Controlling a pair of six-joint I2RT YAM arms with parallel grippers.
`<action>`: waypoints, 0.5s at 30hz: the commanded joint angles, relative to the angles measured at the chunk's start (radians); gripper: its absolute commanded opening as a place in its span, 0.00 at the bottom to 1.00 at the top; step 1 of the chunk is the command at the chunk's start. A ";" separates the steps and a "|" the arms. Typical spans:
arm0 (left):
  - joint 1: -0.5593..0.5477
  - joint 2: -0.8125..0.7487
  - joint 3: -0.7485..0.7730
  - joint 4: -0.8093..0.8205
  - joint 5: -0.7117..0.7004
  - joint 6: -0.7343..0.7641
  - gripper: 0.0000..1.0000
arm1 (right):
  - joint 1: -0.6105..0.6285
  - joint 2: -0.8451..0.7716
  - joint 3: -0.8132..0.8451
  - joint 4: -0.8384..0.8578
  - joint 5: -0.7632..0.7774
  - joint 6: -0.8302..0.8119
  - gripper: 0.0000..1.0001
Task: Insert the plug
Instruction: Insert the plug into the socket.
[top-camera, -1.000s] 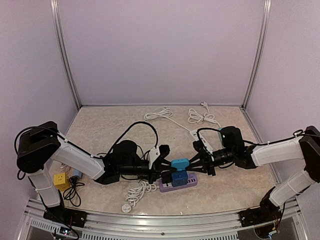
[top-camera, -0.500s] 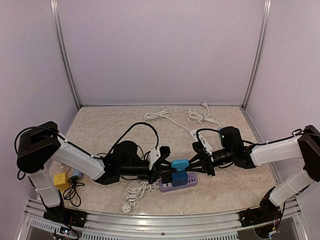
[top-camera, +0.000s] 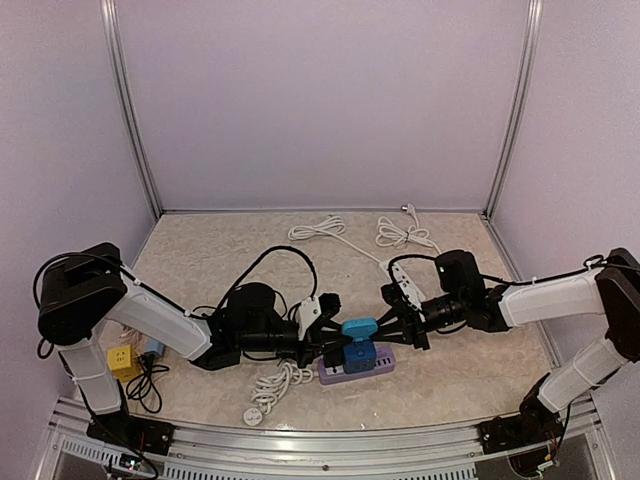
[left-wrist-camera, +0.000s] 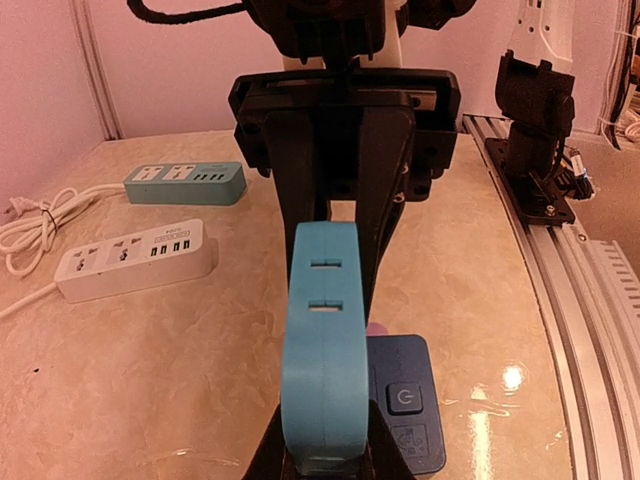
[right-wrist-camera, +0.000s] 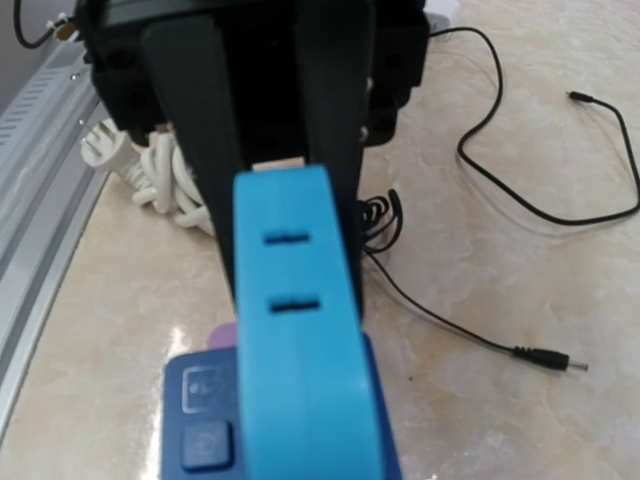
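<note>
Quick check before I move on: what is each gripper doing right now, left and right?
Left gripper: closed, holding the light-blue plug.
Right gripper: closed, holding the same plug from the opposite end.

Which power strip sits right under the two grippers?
The purple strip, carrying a dark blue adapter; the white strip and teal strip lie farther away, bare.

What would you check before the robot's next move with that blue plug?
1. Left gripper shut on plug: ok.
2. Right gripper shut on plug: ok.
3. Plug right by the dark adapter: ok.
4. Prongs lined up with a socket: cannot tell, they are hidden.
5. Purple strip flat on table: ok.
</note>
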 joint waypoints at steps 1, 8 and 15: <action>-0.041 0.034 -0.002 -0.050 0.038 0.037 0.00 | 0.018 -0.013 0.023 -0.121 0.027 0.013 0.00; -0.062 0.011 -0.015 -0.018 0.035 0.056 0.00 | 0.018 -0.027 0.026 -0.129 0.042 0.026 0.08; -0.066 -0.030 0.000 0.012 -0.035 0.033 0.00 | 0.018 -0.009 -0.008 0.028 0.027 0.121 0.43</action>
